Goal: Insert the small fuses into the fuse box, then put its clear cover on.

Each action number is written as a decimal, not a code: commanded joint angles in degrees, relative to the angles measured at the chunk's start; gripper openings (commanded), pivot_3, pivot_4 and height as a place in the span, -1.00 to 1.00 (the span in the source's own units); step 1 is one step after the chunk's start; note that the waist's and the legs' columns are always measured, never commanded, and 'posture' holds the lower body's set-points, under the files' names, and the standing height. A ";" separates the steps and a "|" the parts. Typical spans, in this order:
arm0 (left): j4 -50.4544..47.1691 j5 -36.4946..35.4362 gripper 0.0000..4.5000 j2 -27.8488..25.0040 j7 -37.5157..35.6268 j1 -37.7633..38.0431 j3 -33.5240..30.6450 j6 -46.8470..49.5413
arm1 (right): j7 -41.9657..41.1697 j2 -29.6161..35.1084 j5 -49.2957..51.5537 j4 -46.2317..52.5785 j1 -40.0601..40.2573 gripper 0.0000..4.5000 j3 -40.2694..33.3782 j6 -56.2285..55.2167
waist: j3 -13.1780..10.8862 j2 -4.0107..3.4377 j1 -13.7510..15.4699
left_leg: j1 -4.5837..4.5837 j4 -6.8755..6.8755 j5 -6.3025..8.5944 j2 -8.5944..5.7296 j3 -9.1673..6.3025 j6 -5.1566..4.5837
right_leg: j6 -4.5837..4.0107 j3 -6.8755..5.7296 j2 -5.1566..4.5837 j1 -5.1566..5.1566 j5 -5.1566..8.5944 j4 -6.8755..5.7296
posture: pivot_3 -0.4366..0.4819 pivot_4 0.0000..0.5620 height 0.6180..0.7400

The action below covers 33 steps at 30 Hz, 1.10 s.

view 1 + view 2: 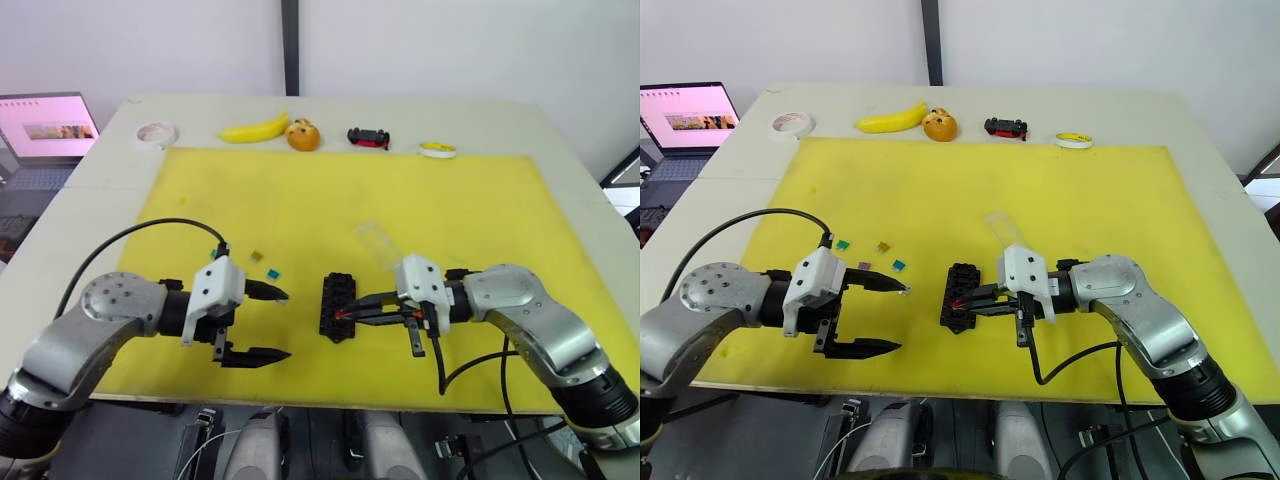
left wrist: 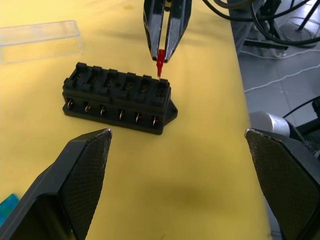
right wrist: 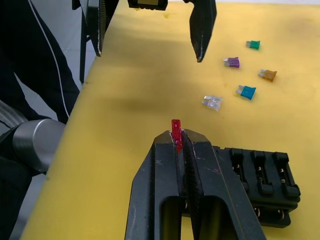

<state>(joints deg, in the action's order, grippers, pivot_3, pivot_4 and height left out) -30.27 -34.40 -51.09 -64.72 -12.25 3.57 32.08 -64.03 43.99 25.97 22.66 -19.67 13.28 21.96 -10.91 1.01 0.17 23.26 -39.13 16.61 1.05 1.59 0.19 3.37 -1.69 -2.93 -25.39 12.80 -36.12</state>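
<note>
Head pair looks down; wrist cameras face the fuse box (image 2: pixel 119 98)

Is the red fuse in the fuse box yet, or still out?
Still out. The right hand holds the red fuse pinched upright, its blades just above the end slot of the fuse box; every slot looks empty.

Matt yellow mat (image 1: pixel 460 200) — smooth; moulded black plastic fuse box (image 2: pixel 119 97) with dull sheen; glossy transparent plastic cover (image 2: pixel 39 40); translucent red plastic fuse (image 3: pixel 176 131) — between rough-textured black fingers (image 3: pixel 167 165).
</note>
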 commanded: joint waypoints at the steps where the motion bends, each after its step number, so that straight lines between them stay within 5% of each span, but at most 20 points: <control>1: -0.96 2.86 0.99 1.67 1.66 -2.19 2.47 -1.55 | 0.25 -0.81 -0.12 1.91 0.79 -1.00 -0.78 -0.71 | 0.00 0.00 0.23 | 0.00 0.00 0.00 0.00 0.00 0.00 | 0.00 0.00 0.00 0.00 0.00 -0.01 | -0.05 -0.47 0.96; 33: -0.48 8.32 0.99 3.03 1.02 -3.21 5.25 -3.49 | 0.91 -3.23 -5.22 -0.24 4.74 -1.00 -0.18 -5.21 | 0.01 0.01 0.52 | -0.08 -0.04 0.00 -0.08 -0.01 0.00 | 0.00 0.00 0.02 0.07 -0.01 -0.08 | -0.05 -0.47 0.96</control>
<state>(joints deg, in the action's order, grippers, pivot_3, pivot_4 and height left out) -29.34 -25.98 -48.19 -63.53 -14.61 8.87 29.34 -62.77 41.03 20.89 22.09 -15.29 13.39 18.11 -10.90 1.02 0.69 23.18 -39.17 16.61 0.96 1.58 0.19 3.37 -1.69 -2.90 -25.32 12.79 -36.20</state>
